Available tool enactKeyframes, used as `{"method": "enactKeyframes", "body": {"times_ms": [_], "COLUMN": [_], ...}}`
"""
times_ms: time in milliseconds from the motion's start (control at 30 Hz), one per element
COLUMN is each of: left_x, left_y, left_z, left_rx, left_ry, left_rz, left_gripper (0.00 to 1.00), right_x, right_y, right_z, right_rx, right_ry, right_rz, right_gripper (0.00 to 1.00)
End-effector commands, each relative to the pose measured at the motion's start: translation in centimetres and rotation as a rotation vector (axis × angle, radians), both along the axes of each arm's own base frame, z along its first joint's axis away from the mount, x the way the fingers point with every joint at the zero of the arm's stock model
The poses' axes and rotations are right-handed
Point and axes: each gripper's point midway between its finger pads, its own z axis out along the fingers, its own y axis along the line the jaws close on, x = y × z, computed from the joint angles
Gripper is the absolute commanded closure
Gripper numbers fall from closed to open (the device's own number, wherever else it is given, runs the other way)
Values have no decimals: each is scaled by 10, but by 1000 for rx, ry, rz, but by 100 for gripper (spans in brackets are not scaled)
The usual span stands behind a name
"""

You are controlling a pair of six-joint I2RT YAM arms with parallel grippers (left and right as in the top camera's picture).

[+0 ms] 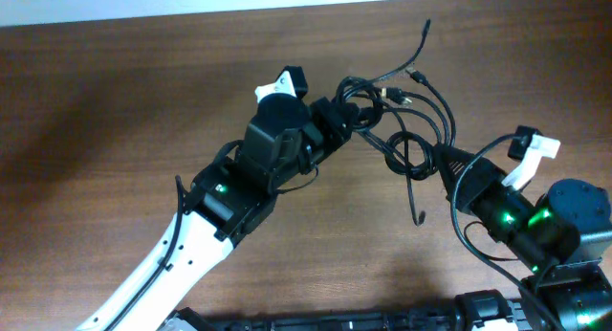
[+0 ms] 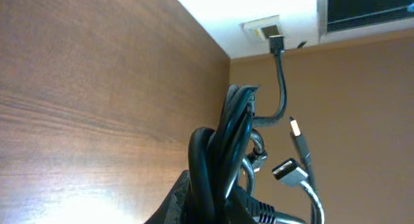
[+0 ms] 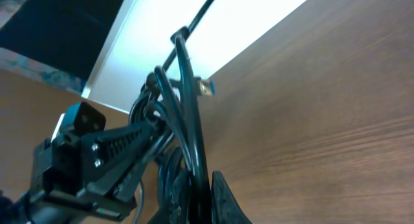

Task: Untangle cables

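The cables (image 1: 406, 116) are a tangle of thin black cords with loops and plug ends, lifted between my two arms above the brown table (image 1: 115, 111). My left gripper (image 1: 346, 119) is shut on the left side of the bundle. In the left wrist view the cables (image 2: 223, 153) rise from its jaws (image 2: 223, 208), with silver USB plugs (image 2: 288, 169) dangling beside them. My right gripper (image 1: 448, 164) is shut on the right side of the cables. In the right wrist view a black cord (image 3: 194, 120) runs up from its jaws (image 3: 200, 201), and the left gripper (image 3: 110, 153) shows at left.
One loose cable end (image 1: 424, 30) reaches toward the table's far edge, another end (image 1: 418, 216) hangs down in front of the right gripper. The loose plug end of a cord (image 2: 272, 33) shows in the left wrist view.
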Motion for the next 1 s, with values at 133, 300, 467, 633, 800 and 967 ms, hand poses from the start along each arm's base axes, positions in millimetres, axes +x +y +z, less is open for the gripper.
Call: {"method": "enactKeyframes", "body": {"times_ms": [133, 300, 467, 633, 800, 967], "left_x": [26, 13, 12, 10, -3, -22], "left_y": [18, 1, -2, -1, -8, -28], "left_z": [30, 37, 41, 31, 20, 28], "left_rx": [-55, -87, -8, 185, 258, 204], "left_ry": [-100, -113, -213, -352, -387, -415], "left_rz": [125, 52, 3, -84, -210, -299], "left_gripper": [100, 100, 100, 100, 100, 100], "right_x": [-2, 3, 12, 14, 12, 12], "right_y": [-10, -32, -36, -32, -17, -17], "right_z": [2, -22, -37, -34, -27, -28], "right_rx": [-32, -157, -176, -329, -483, -500], "right_ry": [-10, 57, 123, 39, -89, -92], "right_rz": [-49, -148, -165, -76, 77, 84], "right_gripper": [96, 96, 42, 28, 21, 21]}}
